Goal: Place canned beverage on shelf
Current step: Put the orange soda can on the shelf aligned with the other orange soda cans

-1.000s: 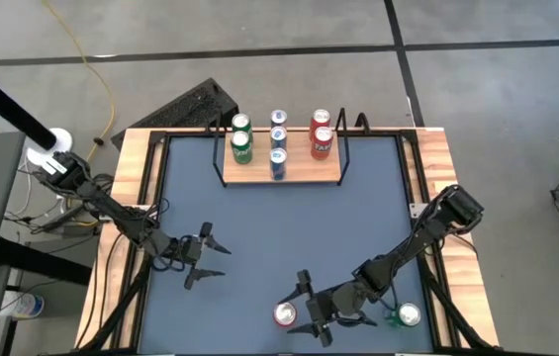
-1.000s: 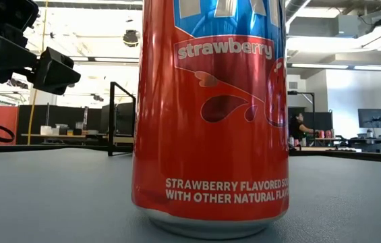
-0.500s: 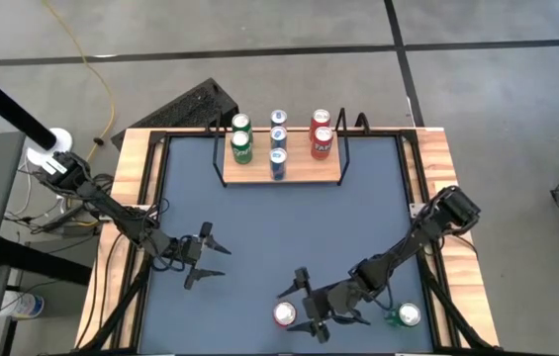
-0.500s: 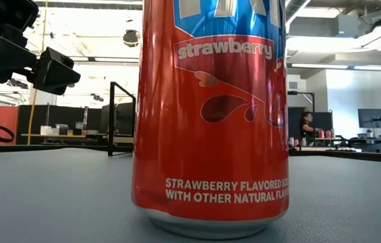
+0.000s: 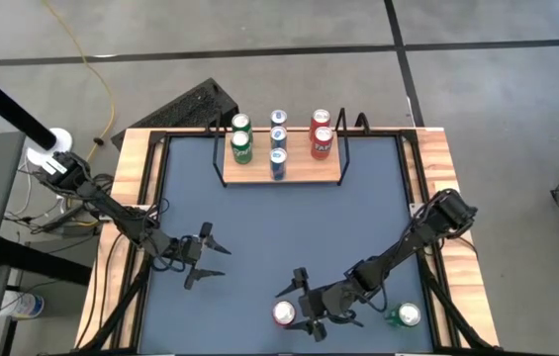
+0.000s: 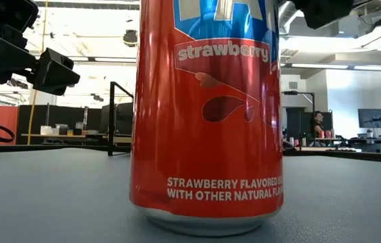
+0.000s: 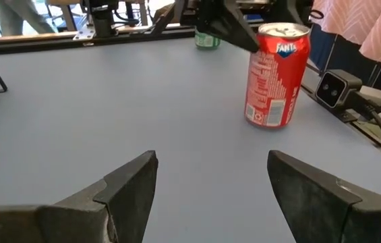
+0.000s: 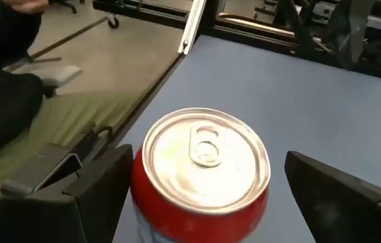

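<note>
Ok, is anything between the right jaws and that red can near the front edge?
Nothing visible. The right gripper is open with its jaws on either side of the red can, as the right wrist view shows. The green can stands well off behind the arm.

The table (image 5: 259, 227) carries the shelf (image 5: 281, 170), a red can (image 5: 285, 314) and a green can (image 5: 409, 314).

The overhead camera is looking straight down, taking in the whole table (image 5: 279, 227) with the shelf (image 5: 281, 168) upper centre. The low camera is sitting at tabletop level, so close to the red strawberry can (image 6: 207, 115) that it is filling the frame's centre. Both wrist cameras are sharing that can: the left is seeing it far off (image 7: 276, 74), the right is looking down on its lid (image 8: 203, 169).
</note>
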Action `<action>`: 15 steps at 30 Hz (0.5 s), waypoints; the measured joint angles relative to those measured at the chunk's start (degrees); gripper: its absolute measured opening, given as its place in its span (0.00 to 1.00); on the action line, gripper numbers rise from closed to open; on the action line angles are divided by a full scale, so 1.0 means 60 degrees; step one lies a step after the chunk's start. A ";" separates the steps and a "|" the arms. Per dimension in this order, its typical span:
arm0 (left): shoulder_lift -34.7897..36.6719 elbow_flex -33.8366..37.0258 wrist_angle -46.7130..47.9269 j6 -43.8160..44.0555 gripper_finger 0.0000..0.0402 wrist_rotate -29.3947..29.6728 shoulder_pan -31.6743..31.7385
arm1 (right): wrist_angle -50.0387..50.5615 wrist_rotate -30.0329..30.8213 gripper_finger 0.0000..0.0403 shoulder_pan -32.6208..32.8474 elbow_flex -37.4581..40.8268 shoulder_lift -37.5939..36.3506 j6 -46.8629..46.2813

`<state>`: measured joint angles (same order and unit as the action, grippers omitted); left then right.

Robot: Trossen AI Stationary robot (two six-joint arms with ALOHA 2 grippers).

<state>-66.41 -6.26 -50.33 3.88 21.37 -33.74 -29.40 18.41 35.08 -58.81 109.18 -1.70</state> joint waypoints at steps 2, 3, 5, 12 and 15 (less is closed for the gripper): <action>0.0000 0.0000 0.0027 0.0016 0.67 0.0013 0.0000 | -0.0129 0.0004 0.95 -0.0002 -0.0015 0.0113 0.0001; 0.0000 0.0002 0.0056 0.0035 0.67 0.0020 0.0000 | -0.0113 -0.0009 0.95 -0.0007 -0.0024 0.0128 0.0004; 0.0000 0.0004 0.0060 0.0042 0.67 0.0022 0.0000 | -0.0067 -0.0026 0.95 -0.0006 -0.0043 0.0150 0.0008; 0.0000 0.0007 0.0071 0.0047 0.67 0.0027 0.0000 | -0.0077 -0.0046 0.92 -0.0006 -0.0100 0.0176 0.0005; 0.0000 0.0007 0.0070 0.0050 0.67 0.0029 0.0001 | -0.0089 -0.0062 0.86 -0.0006 -0.0098 0.0176 -0.0032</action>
<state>-66.41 -6.22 -49.91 4.18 21.54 -33.73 -29.93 18.04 35.05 -59.40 110.24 -1.89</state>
